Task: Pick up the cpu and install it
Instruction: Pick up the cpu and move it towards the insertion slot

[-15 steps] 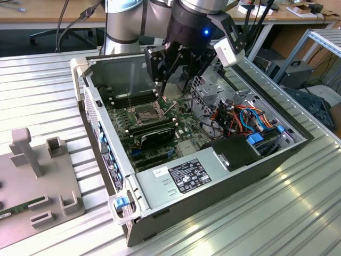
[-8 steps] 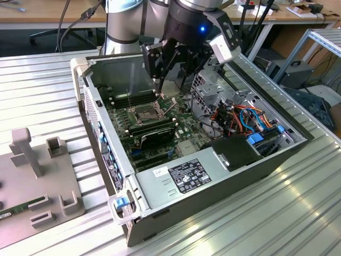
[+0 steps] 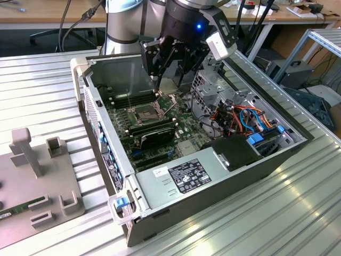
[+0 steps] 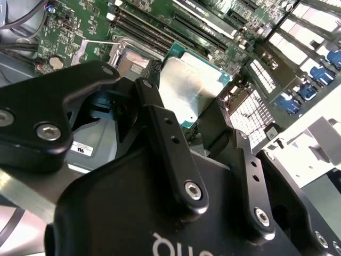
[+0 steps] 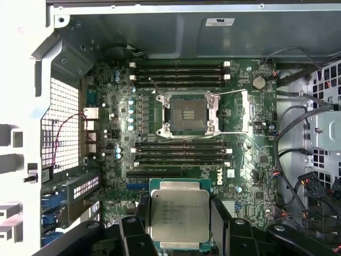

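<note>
The fingers [image 5: 219, 216] are clenched on the cpu [image 5: 178, 216], one on each side. Its grey metal face shows in both wrist views. The cpu hangs above the green board [image 5: 256, 160], not touching it. Farther is the socket [image 5: 187, 113], frame open, btw. two rows of memory slots [image 5: 181, 72]. All this is inside the open pc case [image 3: 224, 176] on the bench [image 3: 42, 90].
</note>
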